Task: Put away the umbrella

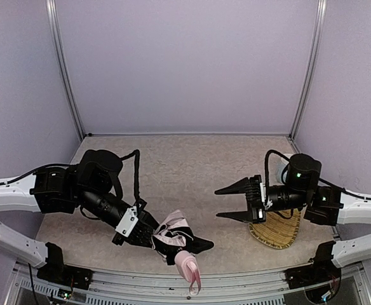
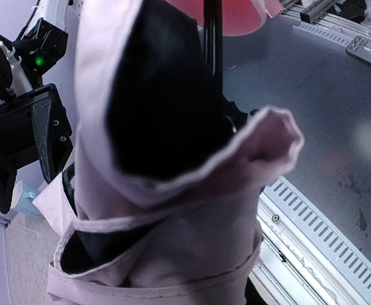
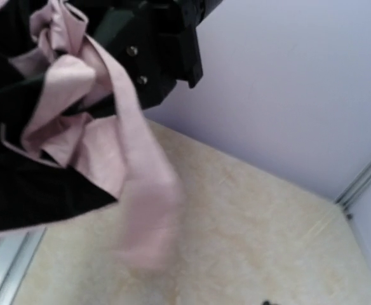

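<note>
Pink umbrella (image 1: 176,240), between left fingers (image 1: 151,235) (fabric bunched)

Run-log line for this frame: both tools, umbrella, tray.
left tool: shut on umbrella | right tool: open, empty, clear of umbrella | umbrella: collapsed, at table near edge | woven straw tray: on table, right side

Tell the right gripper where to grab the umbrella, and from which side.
Probably best the thin black shaft beside the pink handle, coming from the right: it juts rigid out of the loose fabric, which the left gripper holds from the left.
</note>
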`<state>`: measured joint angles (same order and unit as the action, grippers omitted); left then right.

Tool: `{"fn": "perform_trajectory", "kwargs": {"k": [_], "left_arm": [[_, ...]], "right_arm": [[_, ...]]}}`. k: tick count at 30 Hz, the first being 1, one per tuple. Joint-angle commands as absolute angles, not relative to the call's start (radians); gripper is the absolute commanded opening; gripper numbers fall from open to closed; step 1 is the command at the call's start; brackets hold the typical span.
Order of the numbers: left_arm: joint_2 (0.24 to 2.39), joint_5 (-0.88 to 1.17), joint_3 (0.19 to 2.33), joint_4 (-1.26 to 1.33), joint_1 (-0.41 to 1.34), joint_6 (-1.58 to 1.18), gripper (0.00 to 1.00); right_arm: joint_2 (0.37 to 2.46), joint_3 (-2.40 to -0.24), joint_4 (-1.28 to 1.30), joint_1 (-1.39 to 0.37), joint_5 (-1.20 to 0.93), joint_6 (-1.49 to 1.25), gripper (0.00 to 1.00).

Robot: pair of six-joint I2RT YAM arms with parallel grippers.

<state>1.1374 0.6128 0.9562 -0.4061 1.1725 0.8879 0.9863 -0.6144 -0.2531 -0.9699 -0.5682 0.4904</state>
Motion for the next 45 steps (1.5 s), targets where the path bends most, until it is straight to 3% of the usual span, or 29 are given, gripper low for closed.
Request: {"fn": "perform_trajectory", "kwargs": {"k": [1, 10, 18, 25, 32, 36, 45], "left_arm": [[1.136, 0.519, 1.042, -0.449, 1.243, 0.986, 0.00], [1.154, 0.466, 1.070, -0.461, 1.281, 0.984, 0.00], [1.175, 0.497, 1.083, -0.445, 1.297, 1.003, 0.00], [1.205, 0.532, 1.098, -0.446, 1.298, 1.029, 0.00], [1.313, 0.576, 1.282, -0.697, 1.303, 1.166, 0.00], [1.420, 0.254, 1.374, -0.805, 1.362, 1.104, 0.00], [1.506, -0.471, 1.325, -0.924, 1.401, 0.811, 0.00]], "right_arm": [[0.938, -0.575, -0.271, -1.075, -0.320, 0.618, 0.51], [0.928, -0.578, -0.120, -1.231, -0.113, 0.657, 0.52], [0.997, -0.532, -0.398, -1.319, -0.005, 0.674, 0.50], [1.043, -0.551, -0.421, -1.325, -0.096, 0.685, 0.55], [0.975, -0.603, -0.107, -1.316, -0.236, 0.642, 0.59], [0.893, -0.583, -0.009, -1.261, -0.289, 0.564, 0.61], [0.898, -0.562, -0.039, -1.167, -0.039, 0.546, 0.62]]}}
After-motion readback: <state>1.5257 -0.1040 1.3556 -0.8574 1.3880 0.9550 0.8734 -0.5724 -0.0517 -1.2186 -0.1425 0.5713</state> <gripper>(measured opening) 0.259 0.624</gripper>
